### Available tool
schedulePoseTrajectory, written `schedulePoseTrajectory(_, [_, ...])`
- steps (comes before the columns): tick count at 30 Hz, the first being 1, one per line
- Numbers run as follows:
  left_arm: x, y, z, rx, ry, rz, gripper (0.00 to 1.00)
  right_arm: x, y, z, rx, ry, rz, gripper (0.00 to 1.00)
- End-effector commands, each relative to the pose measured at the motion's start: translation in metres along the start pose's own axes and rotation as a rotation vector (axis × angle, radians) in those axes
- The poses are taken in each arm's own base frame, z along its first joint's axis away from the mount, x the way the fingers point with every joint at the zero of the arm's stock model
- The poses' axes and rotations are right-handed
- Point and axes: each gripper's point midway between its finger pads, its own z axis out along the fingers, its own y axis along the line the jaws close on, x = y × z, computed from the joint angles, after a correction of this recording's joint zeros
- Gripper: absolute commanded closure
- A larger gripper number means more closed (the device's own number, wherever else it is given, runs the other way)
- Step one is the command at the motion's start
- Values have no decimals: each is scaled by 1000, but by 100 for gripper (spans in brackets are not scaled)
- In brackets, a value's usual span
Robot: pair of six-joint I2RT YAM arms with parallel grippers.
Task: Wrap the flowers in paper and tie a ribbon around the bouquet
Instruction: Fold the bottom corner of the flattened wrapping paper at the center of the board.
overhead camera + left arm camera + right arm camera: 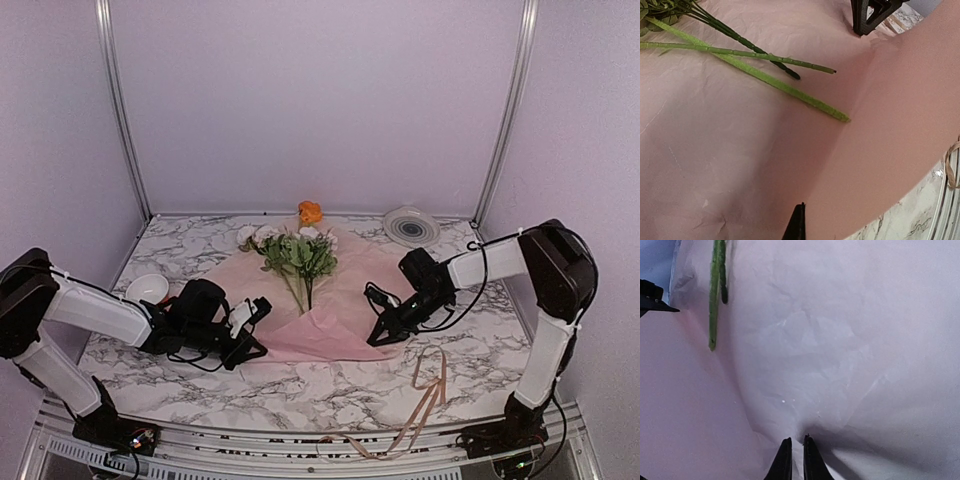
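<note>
Pink paper (345, 300), leafy flowers (298, 255), tan ribbon (430, 395)

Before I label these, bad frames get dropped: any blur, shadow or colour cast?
Top external: sharp, evenly lit, lilac cast. Left wrist: thin green flower stems crisp, thin pale pink paper sheet blurred near the lens. Right wrist: paper washed lilac-white, dark shadow at the right gripper.
</note>
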Motion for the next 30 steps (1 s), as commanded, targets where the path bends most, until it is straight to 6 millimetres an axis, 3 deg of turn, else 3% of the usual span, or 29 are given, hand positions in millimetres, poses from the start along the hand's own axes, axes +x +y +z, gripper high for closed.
schedulePoseTrajectory(1, [-24, -11, -13, 47, -63, 43, 100, 12, -26, 0, 65, 17, 46, 91])
schedulePoseTrajectory(3, [-31, -15, -17, 60, -83, 57, 100, 21, -47, -7, 166, 32, 83, 91])
schedulePoseTrajectory(6, [-37, -15, -21, 52, -103, 63, 100, 27, -63, -18, 262, 31, 116, 92])
schedulePoseTrajectory(11, [-23, 7, -9, -26, -40, 8, 100, 31, -61, -19, 249, 49, 102, 92])
schedulePoseTrajectory(15, [-8, 17, 9, -30, 54, -32, 100, 23, -52, -30, 236, 29, 73, 89])
schedulePoseTrajectory(20, [3, 23, 19, -35, 136, -44, 100, -10, -17, -61, 208, -70, -67, 79])
schedulePoseTrajectory(24, [5, 27, 20, -39, 141, -58, 100, -40, 30, -84, 156, -229, -269, 72])
schedulePoseTrajectory(28, [14, 31, 20, -48, 177, -93, 100, -36, 94, -69, 41, -276, -516, 52])
schedulePoseTrajectory(30, [15, 33, 21, -52, 183, -111, 100, -34, 108, -61, 19, -291, -584, 44])
